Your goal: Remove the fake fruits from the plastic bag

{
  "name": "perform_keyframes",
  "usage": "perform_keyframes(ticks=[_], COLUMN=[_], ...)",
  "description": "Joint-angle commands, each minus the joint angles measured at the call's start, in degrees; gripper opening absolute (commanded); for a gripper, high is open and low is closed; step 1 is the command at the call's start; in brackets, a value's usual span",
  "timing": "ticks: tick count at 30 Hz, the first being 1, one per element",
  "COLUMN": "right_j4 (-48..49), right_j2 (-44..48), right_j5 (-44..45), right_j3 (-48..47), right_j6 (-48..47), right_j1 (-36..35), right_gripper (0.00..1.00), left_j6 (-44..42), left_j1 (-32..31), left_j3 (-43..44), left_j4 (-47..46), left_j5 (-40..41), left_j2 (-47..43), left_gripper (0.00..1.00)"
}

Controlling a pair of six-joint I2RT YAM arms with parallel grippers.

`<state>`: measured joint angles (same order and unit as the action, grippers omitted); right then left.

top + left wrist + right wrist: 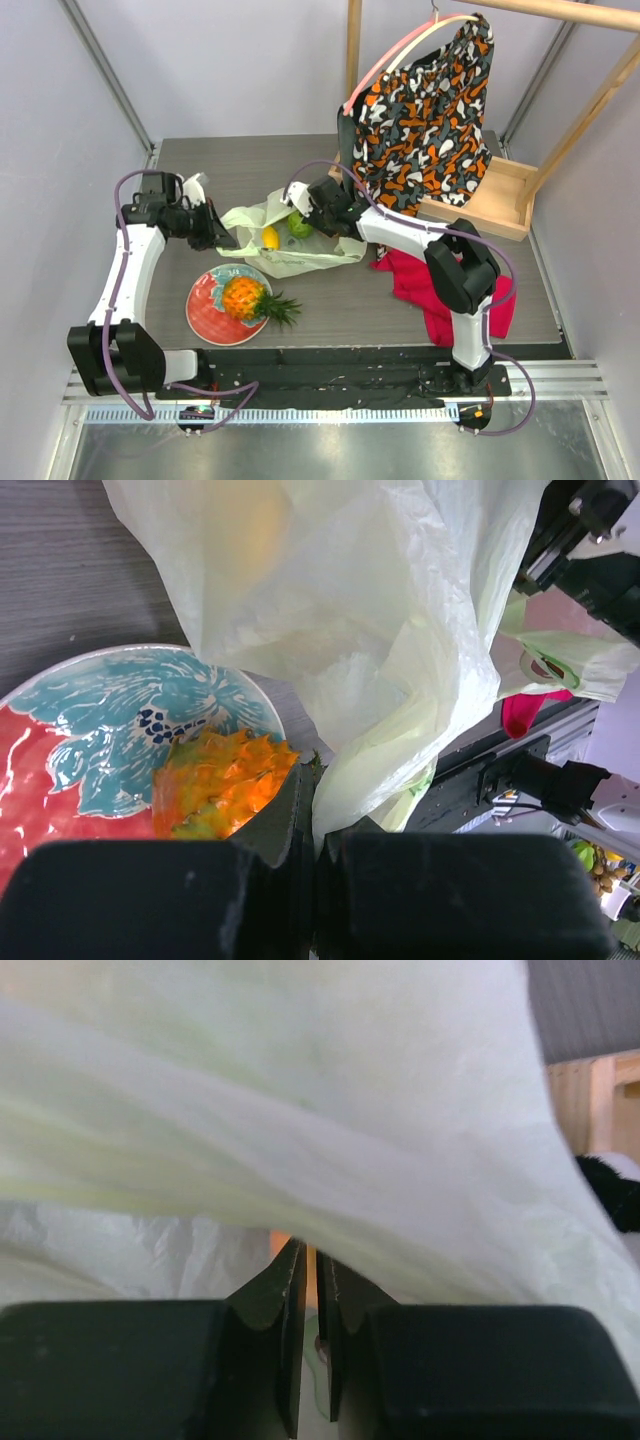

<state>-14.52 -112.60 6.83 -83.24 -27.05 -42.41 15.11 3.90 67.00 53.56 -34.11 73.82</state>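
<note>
The plastic bag lies crumpled mid-table, pale yellow-green. A green round fruit and a yellow fruit show at its mouth. The orange pineapple lies on the red-and-teal plate. My left gripper is shut on the bag's left edge; in the left wrist view its jaws pinch the film above the pineapple. My right gripper is at the bag's far rim by the green fruit. Its jaws stand a slit apart, bag film draped across the tips; a grip is unclear.
A red cloth lies under the right arm. An orange-black-white garment hangs on a hanger over a wooden stand at the back right. The plate sits close to the table's near edge.
</note>
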Motion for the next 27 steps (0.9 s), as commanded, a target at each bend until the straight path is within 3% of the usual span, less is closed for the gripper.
perform_keyframes(ticks=[1,5,6,9,12,17,19,21,22,23,26,27], right_j4=[-4.28,-5.6,-5.17,-3.68,-1.31,-0.5,-0.33,-0.24,-0.33,-0.42,-1.9,-2.52], right_j2=[7.2,6.96,6.43,3.53,0.73,-3.68,-5.7,-6.76,-6.76,-6.59,-4.57,-3.78], right_j5=[-2.69,-4.81,-3.85,-1.22,4.15,7.67,8.28,7.33,6.1,5.48,3.37,2.84], right_j3=[-1.57,-0.61,-0.34,0.01,-0.16,-4.38,-5.44,-5.88,-5.88,-5.88,-5.88,-6.14], right_j6=[0.32,1.82,2.17,2.53,2.26,4.37,3.85,2.88,2.44,2.0,0.59,0.68], right_j1=[0.05,0.05,0.05,0.05,0.14,1.89,1.98,2.25,2.42,2.51,2.51,2.6], right_gripper=[0.14,0.25,0.39,0.62,0.76,0.85,0.85,0.78,0.71,0.57,0.34,0.31], left_j6=[1.06,1.41,1.5,1.5,1.32,0.88,0.79,0.79,0.79,0.79,0.79,1.06], left_j1=[0.4,0.4,0.32,0.32,0.23,0.23,0.23,0.32,0.23,0.32,0.32,0.32], left_j3=[2.61,2.61,2.78,3.05,2.78,2.17,1.9,2.08,2.17,2.43,2.87,3.04], left_j4=[-2.23,-2.67,-2.76,-2.67,-2.58,-2.23,-2.23,-2.23,-2.15,-2.23,-2.41,-2.5], left_j5=[-1.57,-2.28,-2.54,-3.5,-4.03,-4.13,-4.39,-4.39,-4.3,-4.3,-4.13,-4.21], left_j2=[0.71,1.06,1.15,1.24,1.06,0.1,-0.17,-0.08,-0.08,0.01,0.62,0.8], left_gripper=[0.0,0.0,0.0,0.0,0.0,0.0,0.0,0.0,0.0,0.0,0.0,0.0])
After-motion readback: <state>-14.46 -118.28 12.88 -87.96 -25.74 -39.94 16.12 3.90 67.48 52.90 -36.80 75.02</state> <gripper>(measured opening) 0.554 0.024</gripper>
